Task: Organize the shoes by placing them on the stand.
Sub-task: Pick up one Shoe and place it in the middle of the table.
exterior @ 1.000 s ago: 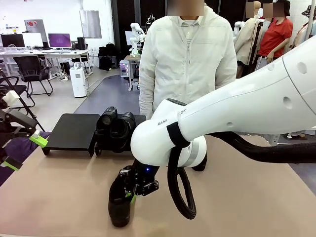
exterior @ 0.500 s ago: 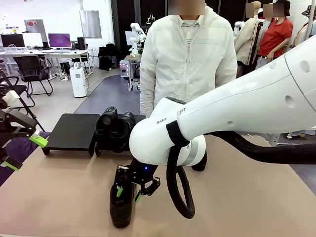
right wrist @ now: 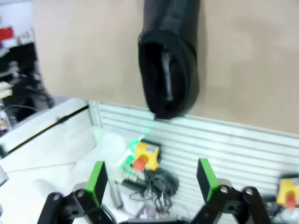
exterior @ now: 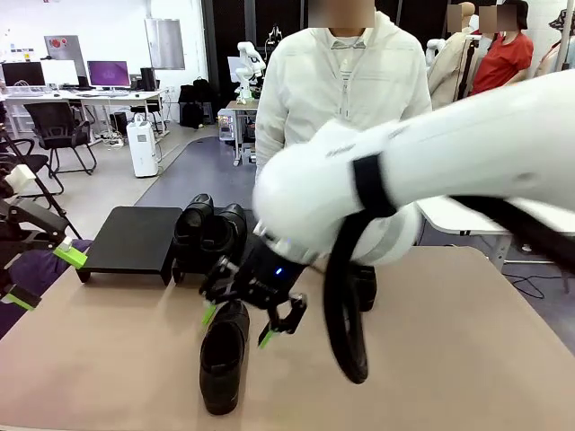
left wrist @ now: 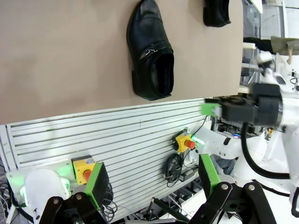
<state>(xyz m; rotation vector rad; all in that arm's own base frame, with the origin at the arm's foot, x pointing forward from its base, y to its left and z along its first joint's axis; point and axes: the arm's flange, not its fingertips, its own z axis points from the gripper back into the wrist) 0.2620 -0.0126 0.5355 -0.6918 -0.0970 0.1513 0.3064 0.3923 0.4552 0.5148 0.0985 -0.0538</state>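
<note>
The task looks about half done: two shoes [exterior: 211,232] already sit side by side on the stand's right-hand platform [exterior: 178,269], while the left-hand platform [exterior: 135,235] is bare. Two more shoes are left on the surface [exterior: 108,359]. One is the near shoe [exterior: 225,359], lying close to the robot's edge with its opening toward the robot, and the other is the far shoe [left wrist: 216,11], lying off to the robot's right, partly behind the right arm in the front view. That makes four shoes and two platforms, so the bare platform would take the remaining pair (a judgement, since each seems wide enough for two). The right gripper [exterior: 238,325] is moving up and away from the near shoe, its jaws spread wide and holding nothing. The left gripper [exterior: 43,277] hangs off the surface's left edge, well apart from every shoe, with its jaws likewise wide and empty.
</note>
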